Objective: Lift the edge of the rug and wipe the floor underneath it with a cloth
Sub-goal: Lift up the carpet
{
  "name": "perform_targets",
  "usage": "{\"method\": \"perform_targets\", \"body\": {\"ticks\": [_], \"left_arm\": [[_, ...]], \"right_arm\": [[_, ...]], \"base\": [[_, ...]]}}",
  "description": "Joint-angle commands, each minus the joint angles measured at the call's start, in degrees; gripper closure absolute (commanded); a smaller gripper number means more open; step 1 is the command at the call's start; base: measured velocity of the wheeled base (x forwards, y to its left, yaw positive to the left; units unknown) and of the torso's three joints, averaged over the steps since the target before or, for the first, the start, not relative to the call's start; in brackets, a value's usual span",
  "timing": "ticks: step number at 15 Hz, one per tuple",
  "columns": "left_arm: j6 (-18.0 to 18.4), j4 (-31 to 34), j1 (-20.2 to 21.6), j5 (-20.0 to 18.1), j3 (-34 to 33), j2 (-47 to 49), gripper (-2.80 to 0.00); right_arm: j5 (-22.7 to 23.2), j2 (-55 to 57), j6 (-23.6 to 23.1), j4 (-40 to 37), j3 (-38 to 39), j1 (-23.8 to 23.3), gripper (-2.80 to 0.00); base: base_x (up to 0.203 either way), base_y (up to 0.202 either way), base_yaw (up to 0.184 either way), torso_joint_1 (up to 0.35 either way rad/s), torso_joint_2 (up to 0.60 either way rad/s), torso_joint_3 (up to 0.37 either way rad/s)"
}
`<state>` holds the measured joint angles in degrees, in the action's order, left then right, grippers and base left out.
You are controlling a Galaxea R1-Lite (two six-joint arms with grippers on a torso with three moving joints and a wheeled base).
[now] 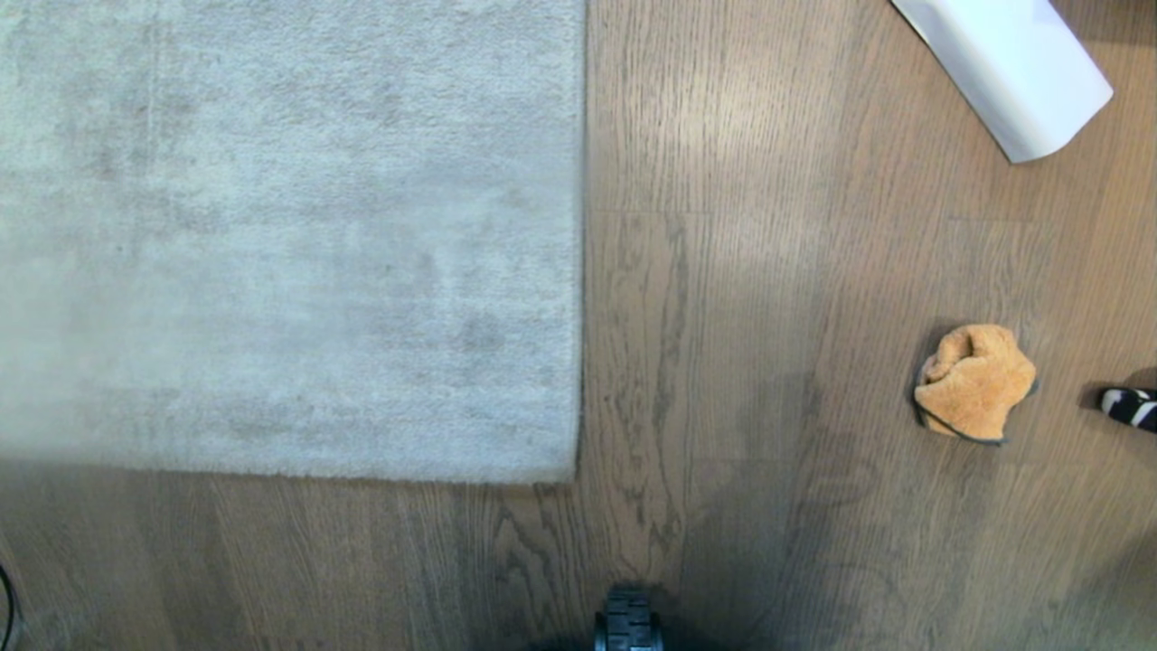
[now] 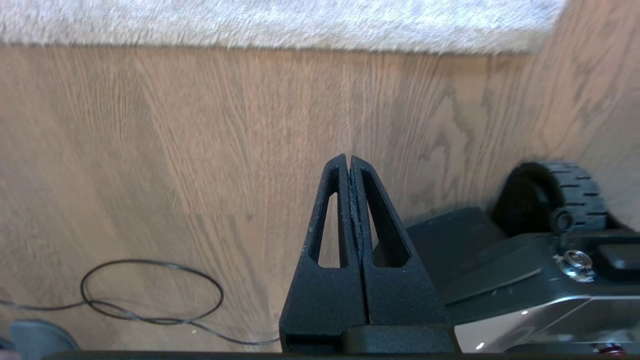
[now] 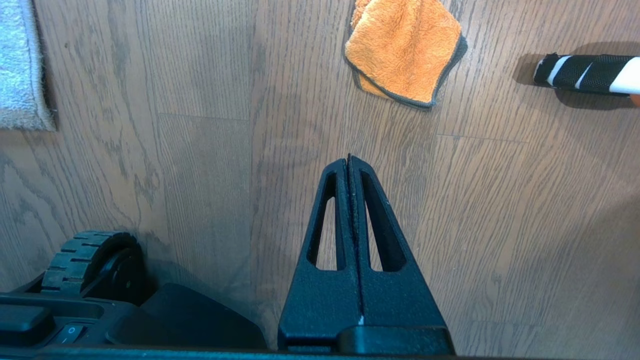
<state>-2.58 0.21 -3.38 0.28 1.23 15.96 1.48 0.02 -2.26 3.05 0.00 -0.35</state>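
The pale grey rug lies flat on the left of the head view, its near right corner and rug edge (image 1: 575, 457) resting on the wood-grain floor (image 1: 768, 362). The orange cloth (image 1: 973, 382) with dark trim sits bunched on the floor at the right. Neither arm shows in the head view. My left gripper (image 2: 348, 159) is shut and empty above bare floor, with the rug edge (image 2: 280, 42) some way ahead of it. Shut and empty too, my right gripper (image 3: 348, 161) hangs over the floor short of the cloth (image 3: 404, 50); the rug corner (image 3: 25, 112) lies off to one side.
A white rolled paper sheet (image 1: 1017, 68) lies at the far right. A black-and-white striped object (image 1: 1130, 407) pokes in beyond the cloth. My base's wheel (image 1: 625, 622) is at the near edge. A loose black cable (image 2: 150, 290) loops on the floor near the left arm.
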Motion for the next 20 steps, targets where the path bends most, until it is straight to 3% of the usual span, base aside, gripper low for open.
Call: {"method": "perform_targets", "body": {"ticks": [1, 6, 10, 14, 20], "left_arm": [[-0.20, -0.13, -0.54, -0.10, 1.73, 3.29, 0.00], [-0.41, -2.92, -1.18, -0.42, 6.10, 11.84, 0.00], [-0.86, -10.62, -1.19, -3.66, 6.22, 22.20, 0.00], [-4.18, -19.20, -1.77, -10.68, 5.92, 33.27, 0.00], [-8.09, -34.10, -7.02, -18.45, 5.86, 53.61, 0.00]], "right_arm": [[0.02, -0.02, -0.03, 0.03, 0.00, 0.00, 0.00], [0.02, -0.02, -0.03, 0.03, 0.00, 0.00, 0.00], [0.02, -0.02, -0.03, 0.03, 0.00, 0.00, 0.00], [0.02, -0.02, -0.03, 0.03, 0.00, 0.00, 0.00], [0.02, -0.02, -0.03, 0.03, 0.00, 0.00, 0.00]], "base": [[0.000, 0.000, 0.000, 0.000, 0.00, 0.000], [0.000, 0.000, 0.000, 0.000, 0.00, 0.000], [0.000, 0.000, 0.000, 0.000, 0.00, 0.000], [0.000, 0.000, 0.000, 0.000, 0.00, 0.000], [0.000, 0.000, 0.000, 0.000, 0.00, 0.000]]}}
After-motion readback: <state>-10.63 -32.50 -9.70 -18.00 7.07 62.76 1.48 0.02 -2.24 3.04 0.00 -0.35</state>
